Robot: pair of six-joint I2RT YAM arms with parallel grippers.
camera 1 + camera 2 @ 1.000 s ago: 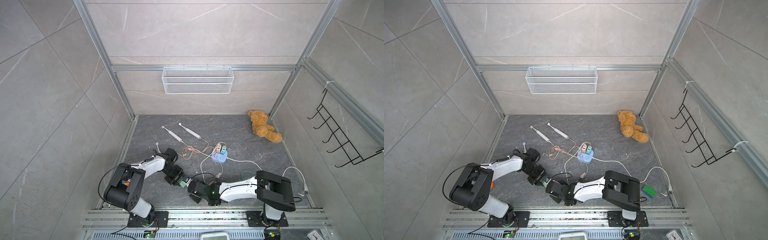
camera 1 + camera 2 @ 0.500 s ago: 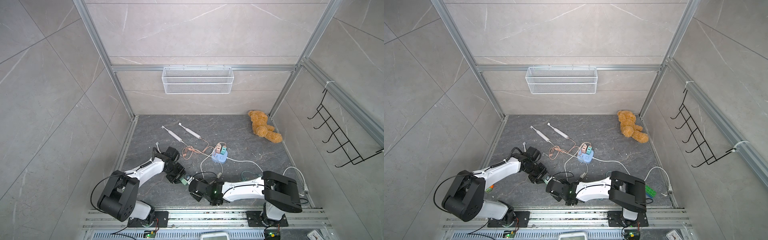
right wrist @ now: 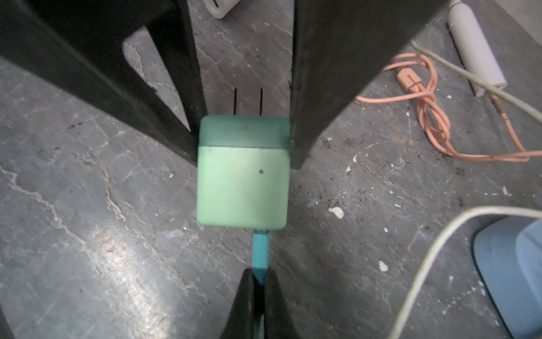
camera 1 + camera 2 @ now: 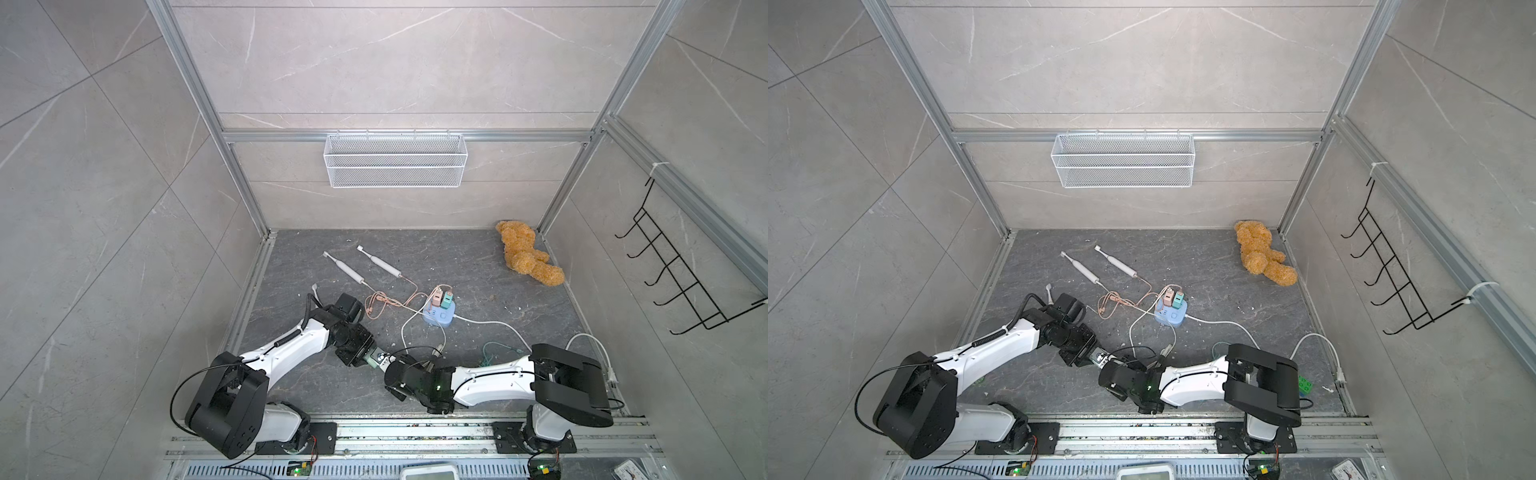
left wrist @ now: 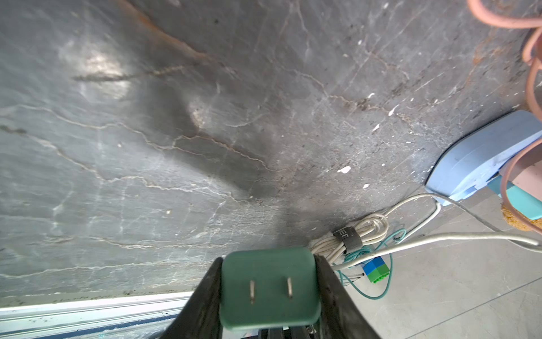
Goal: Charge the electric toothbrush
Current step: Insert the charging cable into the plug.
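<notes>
**Adapter Held Between Both Grippers: Connector and Prongs at Risk**

The blue power strip (image 4: 439,314) lies between the arms and the white electric toothbrushes (image 4: 347,270), which rest on the far floor, well apart from both grippers. The green plug adapter (image 3: 242,179) is clamped across its sides by the left gripper (image 5: 268,264). The teal connector (image 3: 260,249) at its base is pinched by the closed right gripper (image 3: 259,274).

If the arms are pulled out of line, the connector may be bent or jerked free. The adapter may also be twisted, so that its prongs miss the strip's slots.

Only partial letters are seen on the dark strap (image 5: 347,236) around a white cable bundle, and they cannot be read.
</notes>
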